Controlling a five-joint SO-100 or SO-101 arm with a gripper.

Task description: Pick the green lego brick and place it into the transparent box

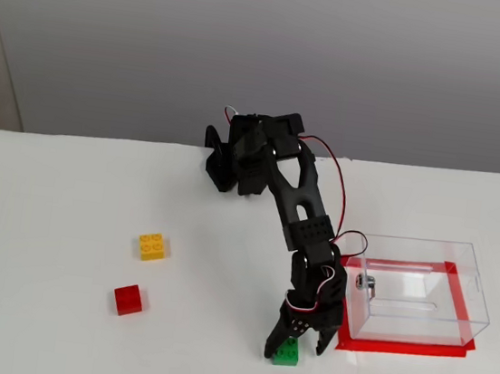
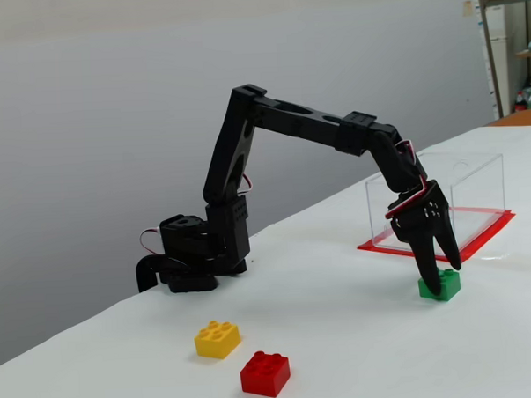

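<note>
The green lego brick (image 1: pixel 285 352) (image 2: pixel 446 286) lies on the white table just left of the transparent box (image 1: pixel 415 289) (image 2: pixel 459 199), which stands on a red-taped mat. My black gripper (image 1: pixel 293 346) (image 2: pixel 443 278) points down over the brick, open, with one finger on each side of it in both fixed views. The fingertips reach down to about table level. The brick rests on the table and is partly hidden by the fingers.
A yellow brick (image 1: pixel 152 246) (image 2: pixel 218 338) and a red brick (image 1: pixel 128 300) (image 2: pixel 265 373) lie apart on the table to the left. The arm's base (image 1: pixel 230 162) (image 2: pixel 193 255) stands at the table's far edge.
</note>
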